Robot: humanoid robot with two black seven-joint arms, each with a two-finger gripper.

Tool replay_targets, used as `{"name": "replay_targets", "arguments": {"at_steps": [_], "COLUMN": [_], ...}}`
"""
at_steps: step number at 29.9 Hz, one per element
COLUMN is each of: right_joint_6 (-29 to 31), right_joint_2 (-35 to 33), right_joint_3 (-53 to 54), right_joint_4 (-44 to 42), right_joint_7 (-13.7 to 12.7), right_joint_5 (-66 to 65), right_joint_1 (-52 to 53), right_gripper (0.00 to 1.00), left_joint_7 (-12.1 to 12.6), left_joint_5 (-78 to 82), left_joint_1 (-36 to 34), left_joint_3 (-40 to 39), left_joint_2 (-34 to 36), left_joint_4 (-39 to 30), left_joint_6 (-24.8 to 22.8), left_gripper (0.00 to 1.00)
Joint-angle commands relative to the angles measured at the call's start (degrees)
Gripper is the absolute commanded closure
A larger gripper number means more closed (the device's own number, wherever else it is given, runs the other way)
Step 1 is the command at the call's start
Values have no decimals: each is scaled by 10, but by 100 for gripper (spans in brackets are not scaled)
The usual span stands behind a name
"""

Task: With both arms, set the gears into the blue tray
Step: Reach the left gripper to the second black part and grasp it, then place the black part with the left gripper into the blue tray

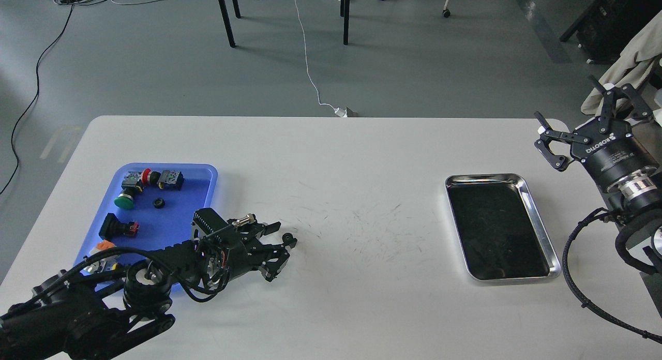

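Note:
One tiny black gear (289, 239) rests on the white table just right of the blue tray (204, 180). My left gripper (285, 238) lies low over the table, its two fingers drawn in on either side of this gear. A second gear (159, 203) sits inside the blue tray. My right gripper (566, 99) hangs open above the table's far right corner, with nothing between its fingers.
Several push-button switches (135, 186) lie in the blue tray, partly covered by my left arm. A shiny steel tray (538, 218) with a dark bottom stands at the right. The white table (362, 158) ends at the back, with chair legs and cables beyond it.

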Motion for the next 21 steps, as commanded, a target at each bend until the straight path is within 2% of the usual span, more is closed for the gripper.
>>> {"name": "replay_targets", "arguments": {"at_steps": [1,5,11,21], "right_joint_6": [0,0,1,0], "right_joint_2": [0,0,0,0], "right_joint_3": [0,0,1,1], "right_joint_4": [0,-1,0,-1], "right_joint_7": [0,0,0,0], "right_joint_5": [0,0,0,0], "right_joint_1": [0,0,0,0], "right_gripper": [6,6,6,6], "left_joint_7": [-1,-1,-2,-12], "left_joint_5": [0,0,0,-36], "left_joint_1": [1,0,-7,-113], "left_joint_3": [0,-1,-12,-27], "left_joint_2": [1,2,17,170], "left_joint_4": [0,0,-14,-91], "left_joint_6": [-1,-1,2,6], "left_gripper": [85,92,93,93]}}
